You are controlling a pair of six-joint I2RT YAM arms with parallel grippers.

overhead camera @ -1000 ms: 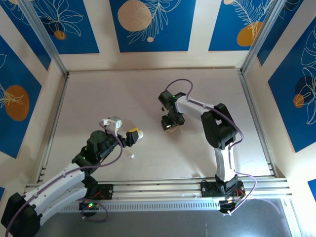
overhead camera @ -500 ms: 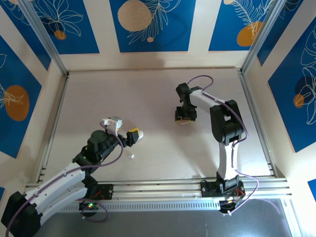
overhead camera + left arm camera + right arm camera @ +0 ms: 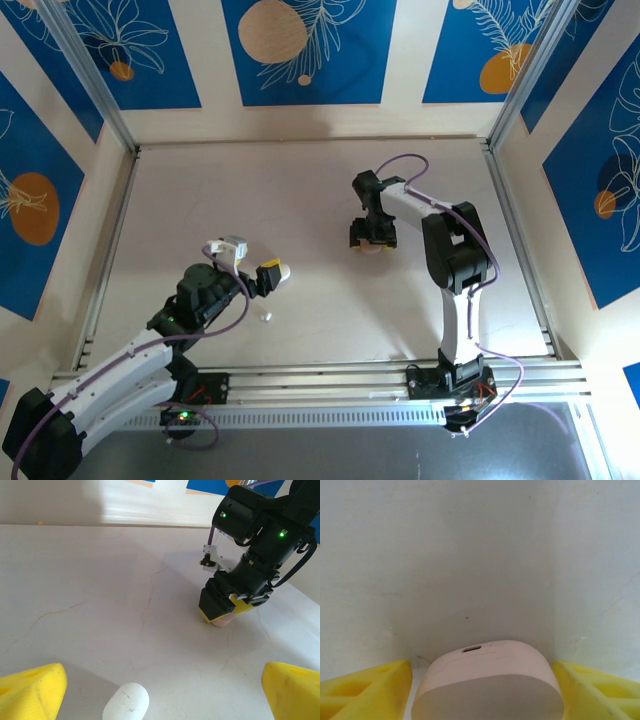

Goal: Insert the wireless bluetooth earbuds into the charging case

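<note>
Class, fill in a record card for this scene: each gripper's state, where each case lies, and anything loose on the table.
Left gripper: open; white case lies on the table between its fingertips, not gripped.
Right gripper: open, low, astride the pink case, slim gap each side.
Pink case: appears closed, resting on the table.
Loose item: tiny white object close to the left gripper, perhaps an earbud, too small to identify.

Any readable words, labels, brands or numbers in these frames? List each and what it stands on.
None can be read.
The pink case, the white case and the blue floral wall panels bear no lettering; the arm's green lights are plain dots.
</note>
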